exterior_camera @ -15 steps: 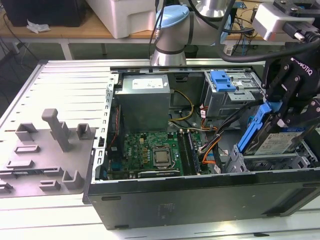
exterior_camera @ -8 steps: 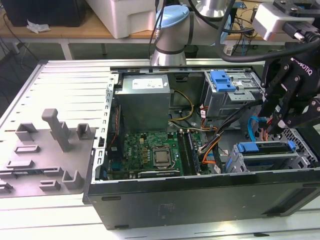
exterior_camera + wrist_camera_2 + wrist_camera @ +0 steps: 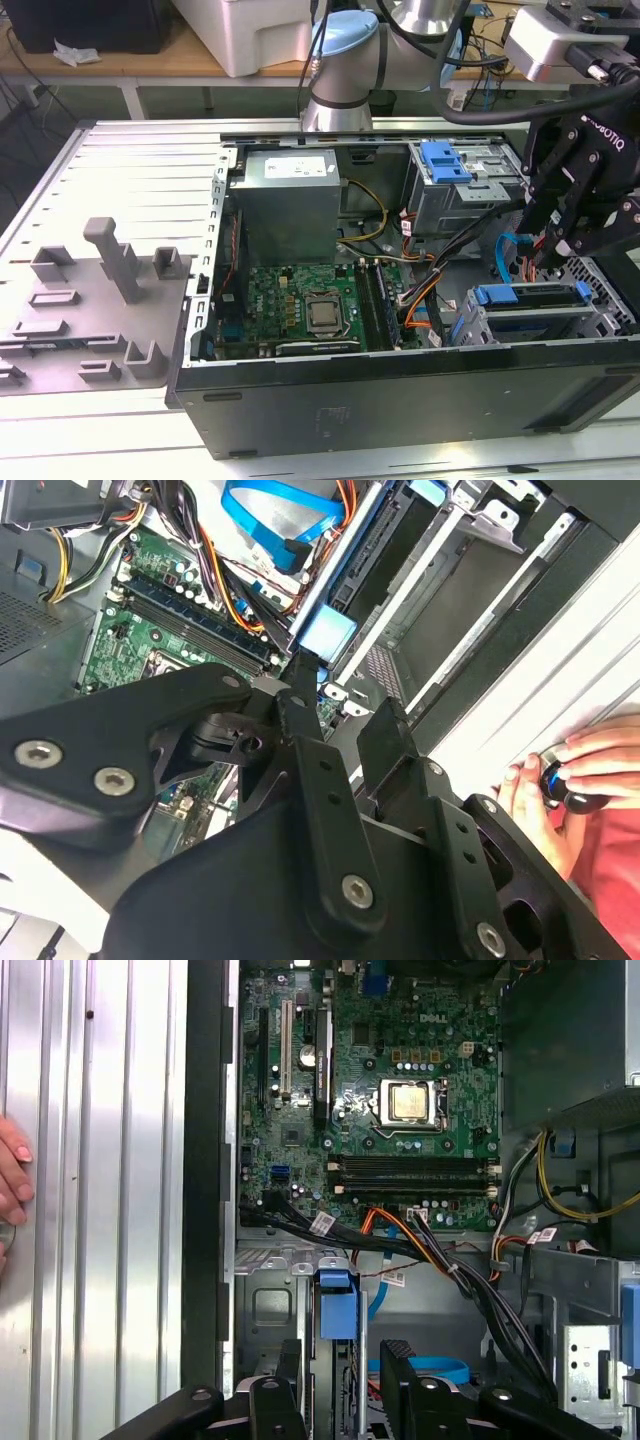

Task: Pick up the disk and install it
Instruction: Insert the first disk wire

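With the gripper (image 3: 343, 1350) spread above the disk (image 3: 337, 1310), which sits on edge in the drive cage (image 3: 265, 1305), an off-centre closure could tilt it or snag adjacent cables (image 3: 470, 1280).

This looks like a robotics lab or electronics workshop. An opened computer tower (image 3: 400, 330) lies under the claw (image 3: 558, 248) on a ribbed metal surface (image 3: 130, 170). Behind the claw, a wooden bench (image 3: 190, 58) carries tangled cables (image 3: 480, 50) and a white equipment box (image 3: 250, 35).
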Motion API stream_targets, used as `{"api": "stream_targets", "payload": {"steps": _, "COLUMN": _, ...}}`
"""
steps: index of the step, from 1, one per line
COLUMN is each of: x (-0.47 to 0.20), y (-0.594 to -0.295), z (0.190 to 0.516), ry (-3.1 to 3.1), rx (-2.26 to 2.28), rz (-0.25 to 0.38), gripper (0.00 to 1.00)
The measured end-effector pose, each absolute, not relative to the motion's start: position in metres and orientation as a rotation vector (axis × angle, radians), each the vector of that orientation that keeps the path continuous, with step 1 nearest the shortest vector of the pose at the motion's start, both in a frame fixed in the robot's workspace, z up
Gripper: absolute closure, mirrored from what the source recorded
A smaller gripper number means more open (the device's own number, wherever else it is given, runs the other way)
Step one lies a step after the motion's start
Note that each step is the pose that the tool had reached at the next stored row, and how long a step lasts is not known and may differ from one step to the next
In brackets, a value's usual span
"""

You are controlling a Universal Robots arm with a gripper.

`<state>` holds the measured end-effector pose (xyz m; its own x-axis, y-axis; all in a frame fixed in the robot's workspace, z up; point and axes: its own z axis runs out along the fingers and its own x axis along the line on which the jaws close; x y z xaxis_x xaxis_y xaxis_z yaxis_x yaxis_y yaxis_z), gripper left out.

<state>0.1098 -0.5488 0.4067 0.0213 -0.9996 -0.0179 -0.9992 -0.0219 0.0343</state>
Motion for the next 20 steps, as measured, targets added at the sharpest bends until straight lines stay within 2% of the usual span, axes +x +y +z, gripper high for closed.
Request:
{"api": "stream_targets", "payload": {"steps": 6, "x": 0.11, "y": -0.545, "z": 0.407, "ry": -2.182, "rx": 2.229, "rz": -0.042, "gripper": 0.56}}
{"api": "stream_targets", "payload": {"steps": 9, "x": 0.11, "y": -0.538, "z": 0.407, "ry": -2.152, "rx": 2.196, "rz": 0.026, "gripper": 0.56}}
{"api": "stream_targets", "payload": {"steps": 13, "x": 0.115, "y": -0.504, "z": 0.407, "ry": -2.111, "rx": 2.151, "rz": 0.113, "gripper": 0.56}}
{"api": "stream_targets", "payload": {"steps": 20, "x": 0.126, "y": -0.478, "z": 0.407, "ry": -2.07, "rx": 2.106, "rz": 0.192, "gripper": 0.56}}
